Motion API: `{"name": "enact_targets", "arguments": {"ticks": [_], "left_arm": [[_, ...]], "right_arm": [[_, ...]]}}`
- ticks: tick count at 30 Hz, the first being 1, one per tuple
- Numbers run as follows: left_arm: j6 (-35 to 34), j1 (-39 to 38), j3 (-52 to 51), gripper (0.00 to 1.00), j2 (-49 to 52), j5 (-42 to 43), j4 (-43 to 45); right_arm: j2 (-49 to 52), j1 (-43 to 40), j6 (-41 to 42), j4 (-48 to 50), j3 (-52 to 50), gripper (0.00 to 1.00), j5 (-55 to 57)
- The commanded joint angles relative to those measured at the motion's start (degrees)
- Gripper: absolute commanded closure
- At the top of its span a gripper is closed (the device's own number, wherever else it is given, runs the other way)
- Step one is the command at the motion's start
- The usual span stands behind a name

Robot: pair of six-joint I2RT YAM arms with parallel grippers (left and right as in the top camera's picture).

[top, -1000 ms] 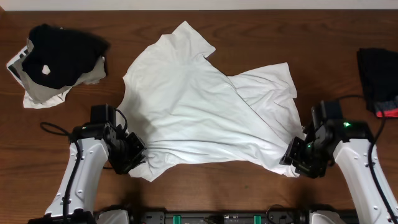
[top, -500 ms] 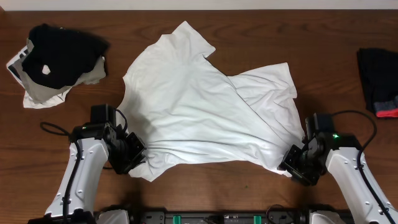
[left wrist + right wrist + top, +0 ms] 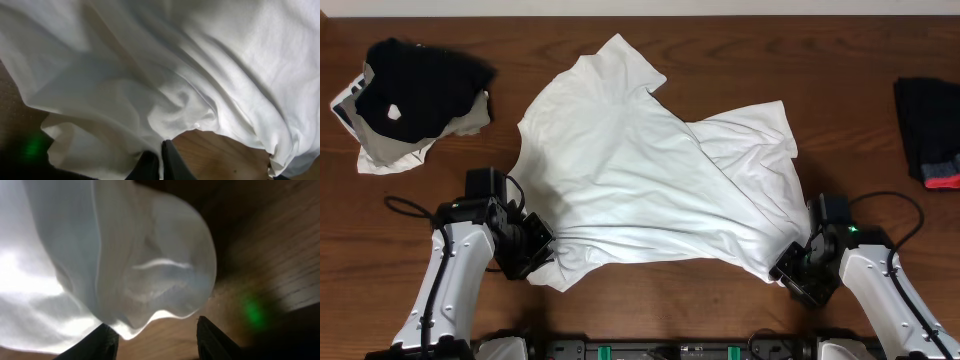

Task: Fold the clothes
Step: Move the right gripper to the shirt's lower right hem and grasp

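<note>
A dark brown wooden counter (image 3: 720,40) fills the overhead view, with the white T-shirt (image 3: 640,180) spread loosely across its middle. The shirt is rumpled rather than flat: one sleeve points toward 12 o'clock, and a fold runs diagonally toward 4 o'clock.

The left fingers (image 3: 532,255) sit at the shirt's corner near 7 o'clock. In the left wrist view they are pressed together (image 3: 161,162), apparently with a thin sliver of white cloth caught between them, and the fabric drapes up and away from that pinch. That hold probably anchors this corner so the hem can be lifted or pulled taut.

The right fingers (image 3: 792,268) are at the opposite corner, near 5 o'clock. The right wrist view shows them spread apart (image 3: 106,341), with a rounded lobe of the hem lying just ahead of the gap and bare wood beneath. They are not closed on anything. They look lined up to take that corner, which would match the left side's grip, so the fold itself seems not yet begun.

A black garment with a white spot (image 3: 415,85) lies on pale cloth near 10 o'clock. A black garment with red trim (image 3: 925,140) sits at the 3 o'clock edge. Both lie well apart from the shirt, leaving room to work.
</note>
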Motion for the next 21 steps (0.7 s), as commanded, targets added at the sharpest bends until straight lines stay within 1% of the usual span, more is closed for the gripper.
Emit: {"name": "enact_targets", "arguments": {"ticks": [1, 6, 14, 17, 21], "left_arm": [[1.0, -0.2, 0.9, 0.94, -0.3, 0.2, -0.2], [1.0, -0.2, 0.9, 0.94, -0.3, 0.2, -0.2], [1.0, -0.2, 0.9, 0.94, -0.3, 0.2, -0.2], [1.0, -0.2, 0.9, 0.94, -0.3, 0.2, -0.2], [1.0, -0.2, 0.9, 0.94, -0.4, 0.2, -1.0]], "right_arm": [[-0.3, 0.2, 4.5, 1.3, -0.1, 0.50, 1.6], [-0.3, 0.2, 7.2, 5.2, -1.5, 0.49, 1.6], [-0.3, 0.2, 8.4, 9.2, -5.2, 0.48, 1.6], [-0.3, 0.2, 8.4, 9.6, -5.5, 0.51, 1.6], [-0.3, 0.2, 8.4, 9.8, -5.5, 0.65, 2.4]]}}
